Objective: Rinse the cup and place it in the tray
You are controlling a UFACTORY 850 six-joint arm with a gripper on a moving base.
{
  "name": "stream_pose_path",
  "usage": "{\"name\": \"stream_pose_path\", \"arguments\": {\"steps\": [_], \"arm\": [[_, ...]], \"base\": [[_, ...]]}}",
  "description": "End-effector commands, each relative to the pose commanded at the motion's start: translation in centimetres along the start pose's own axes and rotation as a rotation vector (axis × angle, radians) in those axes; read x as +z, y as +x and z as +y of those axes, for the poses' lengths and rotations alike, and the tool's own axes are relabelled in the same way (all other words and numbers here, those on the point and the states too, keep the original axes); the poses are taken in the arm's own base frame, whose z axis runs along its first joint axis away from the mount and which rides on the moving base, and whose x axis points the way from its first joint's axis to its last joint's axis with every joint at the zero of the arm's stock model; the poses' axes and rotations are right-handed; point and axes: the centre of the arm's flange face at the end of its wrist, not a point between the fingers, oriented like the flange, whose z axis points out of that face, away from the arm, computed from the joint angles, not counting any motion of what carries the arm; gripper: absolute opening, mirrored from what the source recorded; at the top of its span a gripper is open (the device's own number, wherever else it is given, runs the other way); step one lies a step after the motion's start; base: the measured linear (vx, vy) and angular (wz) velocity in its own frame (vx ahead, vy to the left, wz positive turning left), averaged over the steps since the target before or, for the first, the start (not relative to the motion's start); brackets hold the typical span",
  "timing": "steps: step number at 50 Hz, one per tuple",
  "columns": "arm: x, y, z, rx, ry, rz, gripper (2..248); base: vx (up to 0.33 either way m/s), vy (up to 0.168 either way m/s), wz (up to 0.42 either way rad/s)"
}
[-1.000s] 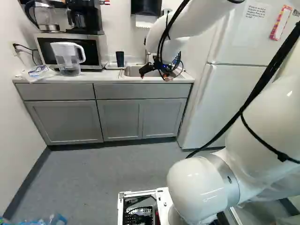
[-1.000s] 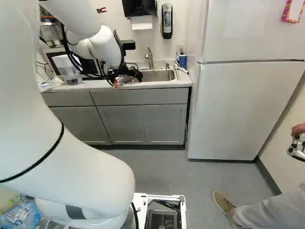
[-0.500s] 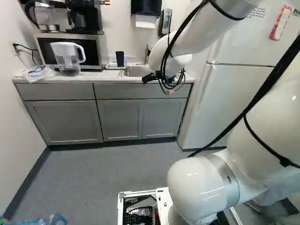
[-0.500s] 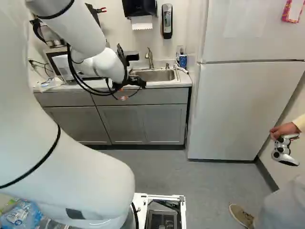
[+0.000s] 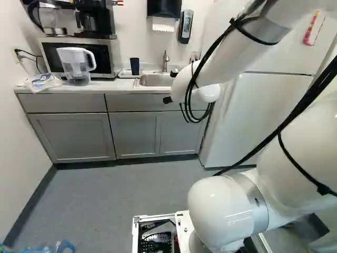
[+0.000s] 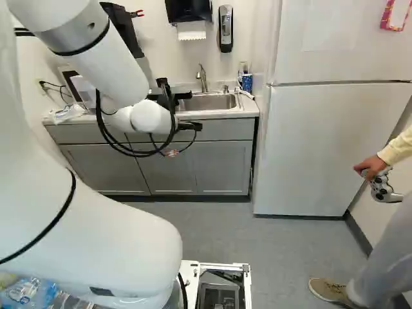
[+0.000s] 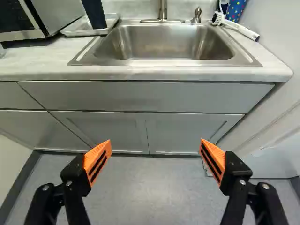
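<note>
Using the sink (image 7: 164, 42) as the landmark here. Got a big white fridge (image 6: 331, 148) to the right of it, then gray cabinets (image 5: 134, 134) right below, plus a pale countertop (image 7: 33, 61) all around it. Got the white arm (image 6: 71, 244) too, stretched out toward the front of the sink.

Scaling down: see a microwave (image 5: 102, 58) well off to the left of the sink, with a coffee maker (image 5: 95, 21) on top. Look above the sink for a black paper towel dispenser (image 6: 188, 9) on the wall, and just right of that height for a smaller wall dispenser (image 6: 225, 29). Back to the left of the sink, in front of the microwave, for a clear pitcher with a white handle (image 5: 79, 68).

Now the gripper (image 6: 191, 127): in front of the sink, totally released, orange pads (image 7: 97, 161) spread well apart and facing each other.

Also got the tray (image 7: 72, 32) on the counter, just left of the sink. Behind the basin, a metal faucet (image 7: 162, 9). As for the dark cup (image 5: 135, 66), already standing in the tray, left of the sink. Smallest of the lot: a little metal pump (image 7: 197, 14) at the sink's back edge, right of the faucet.
</note>
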Motion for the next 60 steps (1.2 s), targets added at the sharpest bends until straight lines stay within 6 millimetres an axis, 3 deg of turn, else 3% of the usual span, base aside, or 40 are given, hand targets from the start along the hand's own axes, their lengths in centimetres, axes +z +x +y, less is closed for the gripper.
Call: {"name": "stream_pose_path", "arguments": {"steps": [30, 60], "arm": [[-1.8, -6.8, 0.9, 0.012, -0.022, 0.109, 247], [-3.5, -10.9, 1.2, 0.019, -0.033, 0.175, 247]], "base": [[0.0, 0.0, 0.0], [0.0, 0.0, 0.0]]}}
